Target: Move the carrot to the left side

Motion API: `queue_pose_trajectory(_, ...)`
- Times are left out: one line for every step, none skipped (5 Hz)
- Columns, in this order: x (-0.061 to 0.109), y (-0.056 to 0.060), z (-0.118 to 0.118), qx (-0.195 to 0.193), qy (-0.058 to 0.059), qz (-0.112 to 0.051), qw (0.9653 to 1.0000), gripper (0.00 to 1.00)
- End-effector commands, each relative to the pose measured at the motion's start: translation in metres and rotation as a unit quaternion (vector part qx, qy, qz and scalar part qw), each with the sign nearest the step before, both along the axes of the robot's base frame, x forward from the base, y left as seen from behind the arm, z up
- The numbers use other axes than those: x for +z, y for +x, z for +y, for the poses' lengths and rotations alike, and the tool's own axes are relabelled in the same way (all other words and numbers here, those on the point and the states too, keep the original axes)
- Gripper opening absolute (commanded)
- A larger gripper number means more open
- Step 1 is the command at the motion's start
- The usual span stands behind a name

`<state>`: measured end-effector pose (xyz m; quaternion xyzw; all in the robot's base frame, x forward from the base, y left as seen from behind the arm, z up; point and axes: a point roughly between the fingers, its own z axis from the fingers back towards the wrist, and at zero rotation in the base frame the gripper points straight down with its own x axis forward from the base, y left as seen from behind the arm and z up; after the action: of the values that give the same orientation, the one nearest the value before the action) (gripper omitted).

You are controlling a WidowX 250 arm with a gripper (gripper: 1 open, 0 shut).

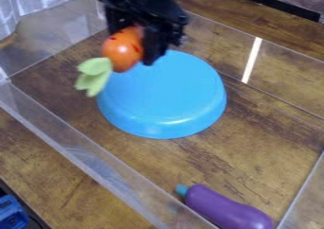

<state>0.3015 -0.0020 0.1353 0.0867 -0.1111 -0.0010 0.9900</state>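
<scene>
carrot [121, 51] in hand [136, 45], above plate's [177, 105] left rear edge | eggplant [228, 210] front right

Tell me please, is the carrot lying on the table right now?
No, the carrot hangs in the shut gripper above the plate's edge.

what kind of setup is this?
Likely a lab tabletop robot rig: a clear plastic wall fences a wooden table, with toy props, a carrot, eggplant and blue plate.
</scene>
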Motion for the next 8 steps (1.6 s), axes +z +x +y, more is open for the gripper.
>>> queue_pose_trajectory(0.019,0.023,-0.022,0.01,-0.001,-0.04,0.9992,0.0)
queue_pose_trajectory(0.02,0.035,-0.019,0.024,0.004,-0.044,0.9987,0.0)
queue_pose_trajectory(0.018,0.035,-0.007,0.007,0.006,-0.047,0.9989,0.0)
queue_pose_trajectory(0.017,0.032,0.009,-0.009,0.008,-0.049,0.9987,0.0)
queue_pose_trajectory(0.022,0.024,0.034,0.037,0.014,-0.051,0.9979,0.0)
queue_pose_trajectory(0.021,0.019,0.058,0.076,0.021,-0.054,0.9954,0.0)
queue_pose_trajectory(0.017,0.015,0.054,0.068,0.024,-0.057,0.9957,0.0)
queue_pose_trajectory(0.014,0.014,0.05,0.059,0.028,-0.061,0.996,0.0)
